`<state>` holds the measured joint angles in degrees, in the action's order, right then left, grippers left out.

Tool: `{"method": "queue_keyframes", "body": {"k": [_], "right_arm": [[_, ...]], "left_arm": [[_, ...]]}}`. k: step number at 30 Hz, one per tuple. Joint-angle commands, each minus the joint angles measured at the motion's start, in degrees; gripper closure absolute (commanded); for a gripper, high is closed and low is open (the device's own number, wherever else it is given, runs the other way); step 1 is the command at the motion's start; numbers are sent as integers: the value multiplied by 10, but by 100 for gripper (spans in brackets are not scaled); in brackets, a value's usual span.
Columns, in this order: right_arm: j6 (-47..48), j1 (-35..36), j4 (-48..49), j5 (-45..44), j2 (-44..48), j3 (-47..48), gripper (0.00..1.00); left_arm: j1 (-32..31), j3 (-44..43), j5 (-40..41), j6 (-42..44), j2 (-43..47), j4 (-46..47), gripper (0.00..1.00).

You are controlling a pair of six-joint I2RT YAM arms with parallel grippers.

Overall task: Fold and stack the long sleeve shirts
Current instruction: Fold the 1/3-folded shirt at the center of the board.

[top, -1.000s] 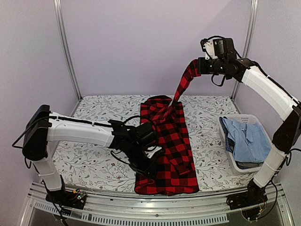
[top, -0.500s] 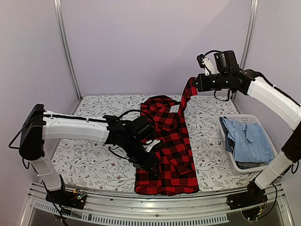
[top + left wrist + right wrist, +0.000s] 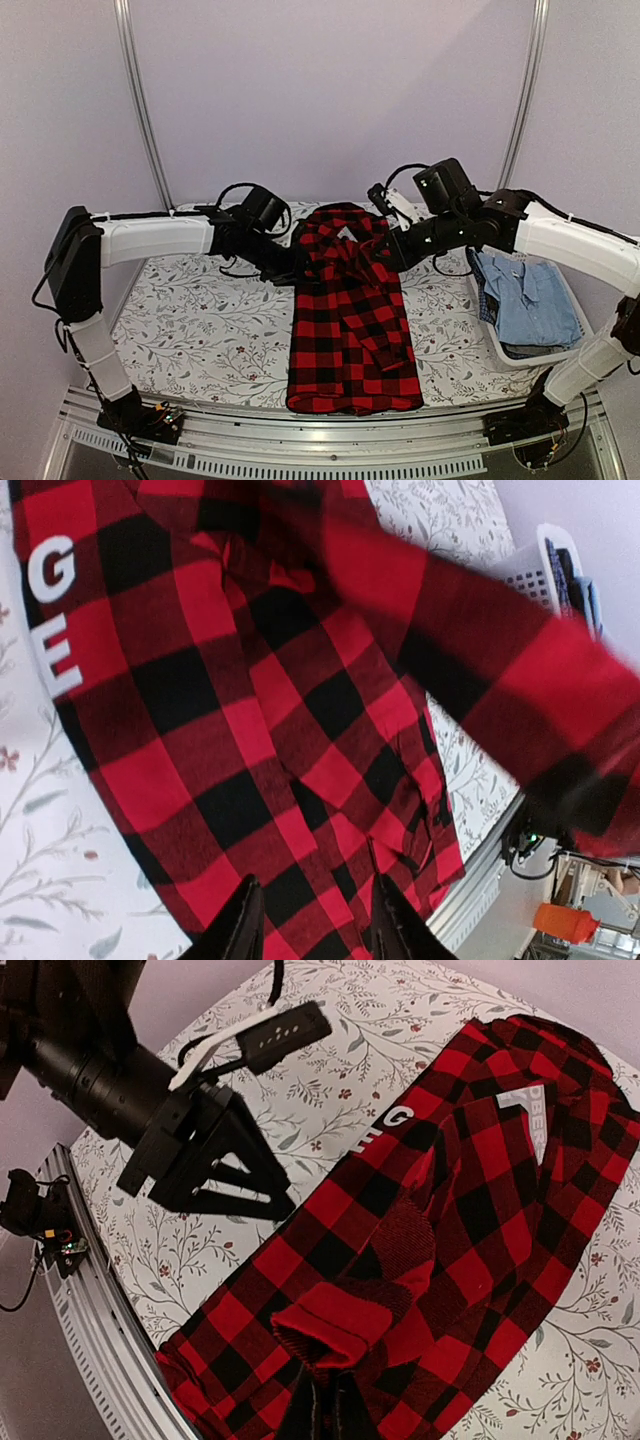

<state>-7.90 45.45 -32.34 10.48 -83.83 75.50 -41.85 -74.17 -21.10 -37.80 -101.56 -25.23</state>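
Note:
A red-and-black checked long sleeve shirt (image 3: 350, 330) lies lengthwise on the flowered table, with white letters (image 3: 55, 600) at its edge. My right gripper (image 3: 383, 250) hangs well above the shirt's upper part, shut on the sleeve cuff (image 3: 370, 1320), which bunches in a fold right at the fingers (image 3: 325, 1415). The sleeve (image 3: 480, 630) crosses the left wrist view as a blur. My left gripper (image 3: 292, 265) hovers at the shirt's upper left edge. It (image 3: 312, 930) is open, with only the flat cloth showing below it. The right wrist view shows it (image 3: 285, 1195) beside the letters.
A white basket (image 3: 500, 345) with blue shirts (image 3: 530, 300) stands at the table's right edge, close to the right arm. The flowered tablecloth (image 3: 200, 330) lies bare left of the shirt. A metal rail (image 3: 300, 440) runs along the near edge.
The right gripper came down from high at the back, bringing the sleeve end lower, but still well above the shirt. The left gripper opened, left the shirt's lower left edge and moved back to its upper left.

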Motion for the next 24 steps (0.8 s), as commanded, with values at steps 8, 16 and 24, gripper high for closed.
{"method": "queue_keyframes", "body": {"k": [8, 16, 24], "right_arm": [[-46, 19, -39, -14, -1, -1, 100], [-74, 48, 2, 27, -31, -49, 100], [-88, 53, 28, 34, -52, -64, 100]], "left_arm": [[45, -195, -29, 0, -212, 59, 70], [60, -195, -37, -15, -229, 80, 71], [68, -160, -16, -11, -207, 61, 62]]}}
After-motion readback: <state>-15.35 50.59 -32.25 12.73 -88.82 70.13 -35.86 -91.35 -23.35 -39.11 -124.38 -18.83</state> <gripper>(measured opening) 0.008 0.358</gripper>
